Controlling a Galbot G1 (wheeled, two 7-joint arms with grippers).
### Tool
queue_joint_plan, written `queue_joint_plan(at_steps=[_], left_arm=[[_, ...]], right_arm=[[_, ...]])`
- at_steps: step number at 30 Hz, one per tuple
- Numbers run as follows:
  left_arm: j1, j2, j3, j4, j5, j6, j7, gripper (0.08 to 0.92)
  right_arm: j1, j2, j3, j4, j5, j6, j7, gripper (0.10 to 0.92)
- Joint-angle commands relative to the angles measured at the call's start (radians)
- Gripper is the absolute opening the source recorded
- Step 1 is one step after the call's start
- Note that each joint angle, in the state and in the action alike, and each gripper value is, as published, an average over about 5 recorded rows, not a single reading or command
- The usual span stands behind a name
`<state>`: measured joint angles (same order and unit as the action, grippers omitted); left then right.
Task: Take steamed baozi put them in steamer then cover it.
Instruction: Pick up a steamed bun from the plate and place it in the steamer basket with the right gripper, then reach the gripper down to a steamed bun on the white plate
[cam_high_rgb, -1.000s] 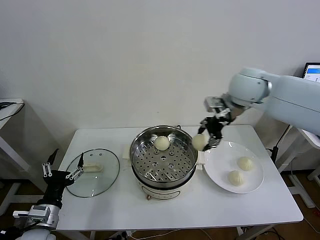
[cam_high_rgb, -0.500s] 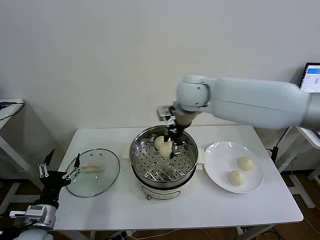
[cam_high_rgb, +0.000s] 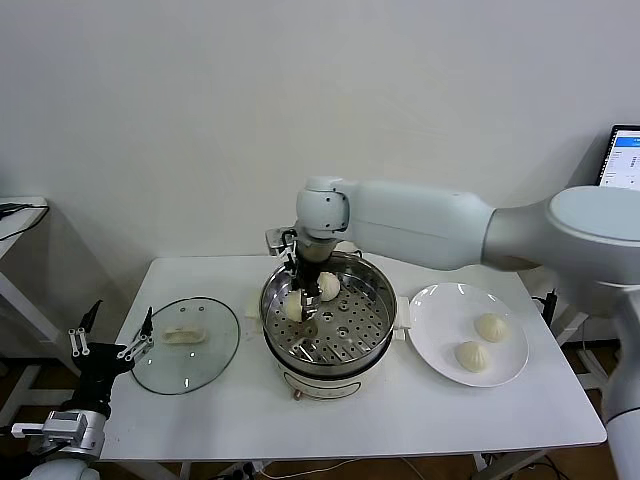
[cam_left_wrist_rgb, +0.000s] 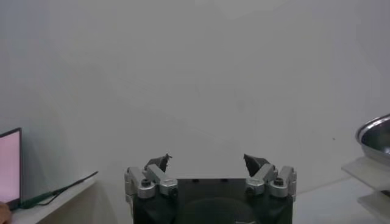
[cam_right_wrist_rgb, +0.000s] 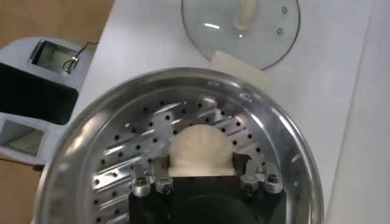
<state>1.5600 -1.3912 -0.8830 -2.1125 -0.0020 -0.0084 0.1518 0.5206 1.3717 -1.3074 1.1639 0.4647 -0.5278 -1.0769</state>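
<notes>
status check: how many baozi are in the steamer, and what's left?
Done: one baozi sits on the tray of the steamer. In hand: the right claw holds a second baozi low over the tray, not yet released. Left: two baozi on the plate, and the glass cover lies on the table near the idle left claw.

No words, labels, brands or numbers can be read anywhere. A screen (cam_high_rgb: 626, 156) beyond the table's far right corner shows blue and white lines, but the writing on them is too small to read.
</notes>
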Motion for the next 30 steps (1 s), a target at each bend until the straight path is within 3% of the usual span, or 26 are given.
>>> queue_joint_plan(at_steps=[1, 8, 12, 20, 30], left_arm=[[0.0, 0.0, -0.004, 0.001, -0.001, -0.001, 0.001, 0.823], [0.001, -0.002, -0.007, 0.002, -0.001, -0.001, 0.002, 0.823], [0.004, -0.003, -0.004, -0.002, 0.0, 0.0, 0.001, 0.823], [0.009, -0.005, 0.034, -0.025, 0.011, 0.001, -0.009, 0.823], [0.024, -0.005, 0.05, -0.041, 0.024, 0.001, -0.016, 0.823]], right_arm=[[-0.066, 0.07, 0.019, -0.101, -0.04, 0.001, 0.001, 0.696], [-0.069, 0.058, 0.03, -0.081, -0.039, 0.005, 0.004, 0.794], [-0.005, -0.029, 0.038, 0.002, -0.019, 0.008, -0.014, 0.821], [0.224, -0.41, -0.02, 0.289, 0.031, 0.056, -0.105, 0.823], [0.182, -0.833, 0.009, 0.403, -0.121, 0.194, -0.217, 0.823]])
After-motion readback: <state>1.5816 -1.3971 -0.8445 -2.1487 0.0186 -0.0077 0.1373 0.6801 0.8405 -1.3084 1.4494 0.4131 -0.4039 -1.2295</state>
